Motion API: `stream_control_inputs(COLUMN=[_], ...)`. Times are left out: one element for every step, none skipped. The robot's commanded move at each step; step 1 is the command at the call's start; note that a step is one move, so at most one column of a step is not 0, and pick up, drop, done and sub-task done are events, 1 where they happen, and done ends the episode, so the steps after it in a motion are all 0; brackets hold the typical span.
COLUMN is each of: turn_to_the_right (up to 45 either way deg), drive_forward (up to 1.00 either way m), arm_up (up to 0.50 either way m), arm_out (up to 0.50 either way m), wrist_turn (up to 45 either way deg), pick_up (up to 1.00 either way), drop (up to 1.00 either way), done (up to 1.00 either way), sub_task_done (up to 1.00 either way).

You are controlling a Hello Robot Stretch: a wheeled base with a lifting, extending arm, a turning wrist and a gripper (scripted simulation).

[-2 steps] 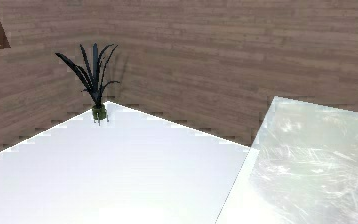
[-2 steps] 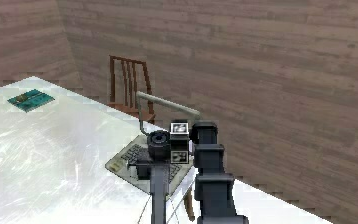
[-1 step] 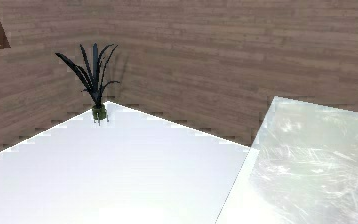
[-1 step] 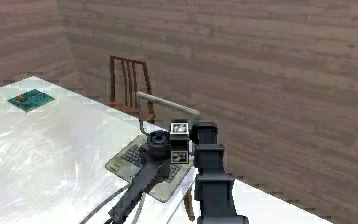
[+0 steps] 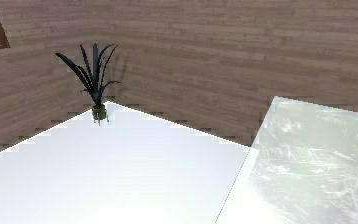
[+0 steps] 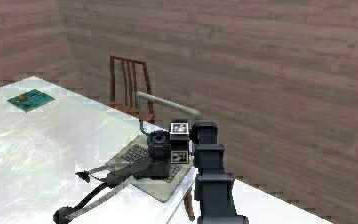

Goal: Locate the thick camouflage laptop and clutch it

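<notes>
In the arm side view, a pale shiny table (image 6: 47, 150) is carrying two things. A flat teal thing (image 6: 31, 99) is lying near its far corner, well apart from the other. An open laptop (image 6: 145, 160) is sitting nearer to me, and my own dark gripper is reaching over it. In the forward view, the white floor (image 5: 107, 170) is bearing a small potted plant (image 5: 97, 100) in the corner of the walls.
</notes>
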Motion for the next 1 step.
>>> stream_control_inputs(turn_to_the_right=[0.0], drive_forward=[0.0], arm_up=[0.0], arm_out=[0.0], wrist_turn=[45.0], pick_up=[0.0], drop=[0.0], done=[0.0], sub_task_done=[0.0])
